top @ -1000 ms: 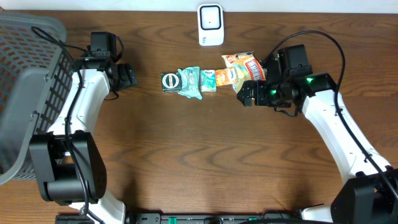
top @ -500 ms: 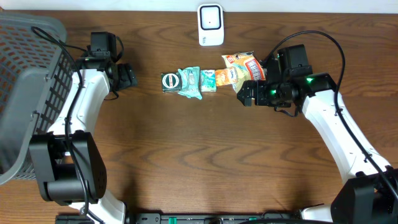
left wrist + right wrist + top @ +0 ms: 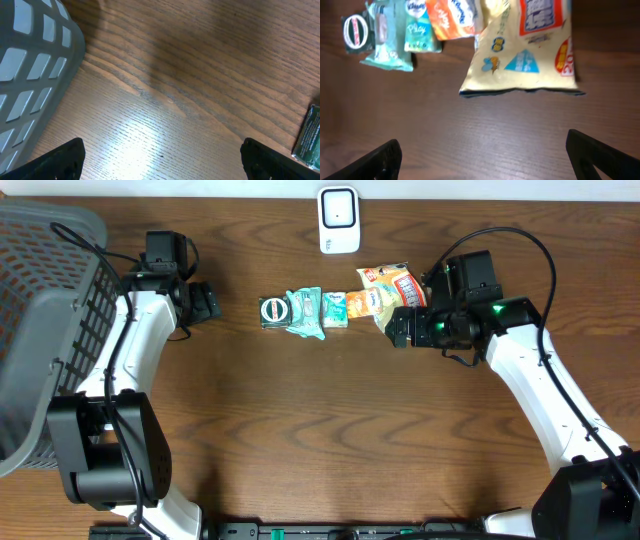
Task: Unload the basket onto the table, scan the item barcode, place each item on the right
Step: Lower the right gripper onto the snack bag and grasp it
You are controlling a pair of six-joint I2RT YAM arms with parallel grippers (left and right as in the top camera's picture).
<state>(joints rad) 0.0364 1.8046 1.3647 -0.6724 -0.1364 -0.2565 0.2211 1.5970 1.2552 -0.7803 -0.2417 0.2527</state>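
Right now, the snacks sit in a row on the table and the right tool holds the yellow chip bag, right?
No. The right tool is open and empty; the yellow chip bag lies free on the table with the other snacks, as the right wrist view shows.

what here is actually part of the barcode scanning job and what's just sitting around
For the job:
- white scanner
- yellow snack bag, nearest the open right tool
- orange packet, teal packets, dark green packet

Lying about, by the look of it:
- grey basket
- open left tool, holding nothing over the table
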